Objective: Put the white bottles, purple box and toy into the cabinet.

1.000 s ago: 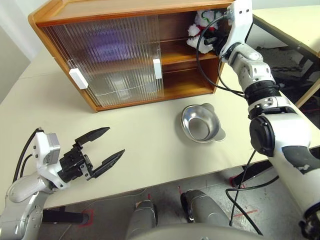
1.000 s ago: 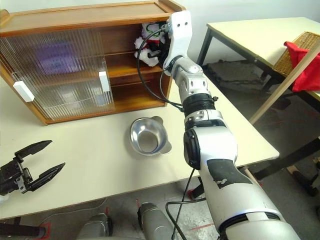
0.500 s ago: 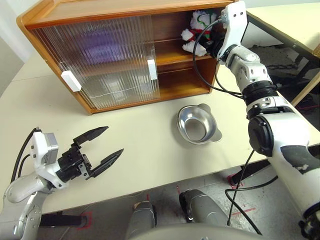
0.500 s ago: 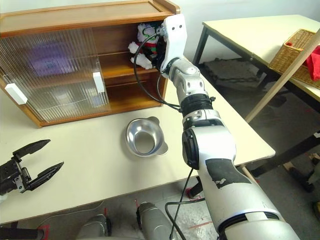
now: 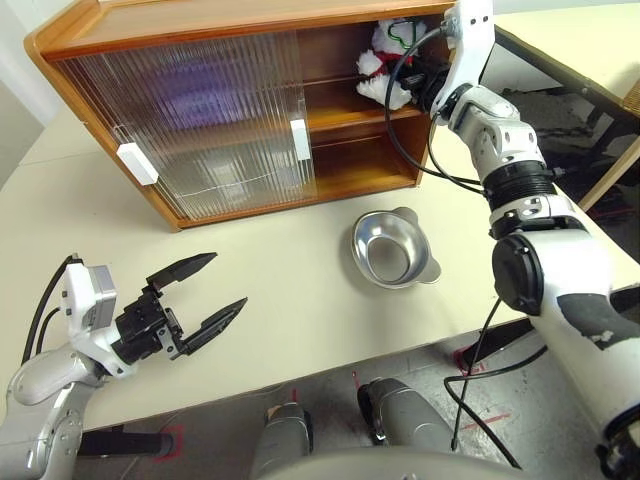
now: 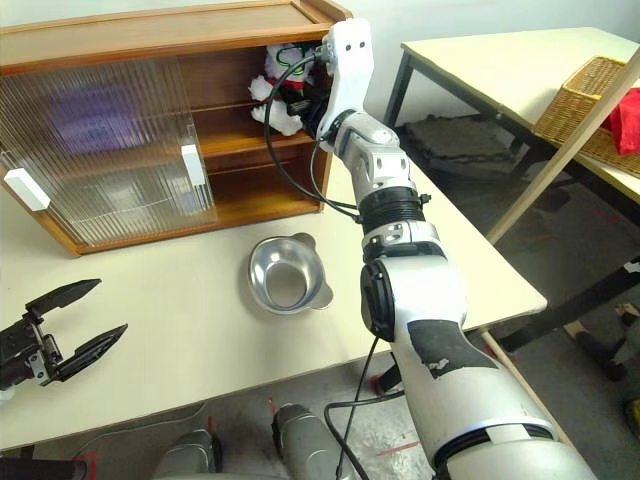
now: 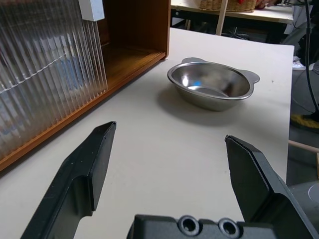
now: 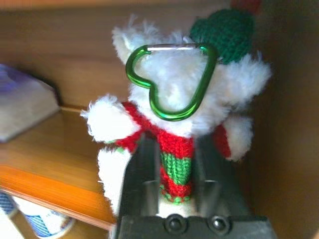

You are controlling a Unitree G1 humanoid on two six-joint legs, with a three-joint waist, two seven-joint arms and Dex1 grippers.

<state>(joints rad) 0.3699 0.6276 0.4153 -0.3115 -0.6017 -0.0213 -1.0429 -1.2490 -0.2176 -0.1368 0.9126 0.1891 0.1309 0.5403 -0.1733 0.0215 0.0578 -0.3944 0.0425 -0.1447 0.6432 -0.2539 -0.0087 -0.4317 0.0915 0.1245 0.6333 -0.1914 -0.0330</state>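
Right claw (image 8: 175, 191) pinching toy (image 8: 174, 114) by its scarf over the cabinet (image 5: 330, 165) shelf — likely about to take it out. Left claw (image 5: 205, 295) spread, idle over surface (image 5: 290, 270).

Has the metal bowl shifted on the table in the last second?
No. The metal bowl keeps its place off the cabinet's open right end; only the whole view has shifted.

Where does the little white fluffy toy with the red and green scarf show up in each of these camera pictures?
Left eye: toy on the cabinet's upper shelf, top centre-right.
Right eye: same shelf, top centre.
Left wrist: toy not in it.
Right wrist: centre, close up, the right tool's fingers either side of its scarf.
Shared landmark: the orange-brown cabinet.
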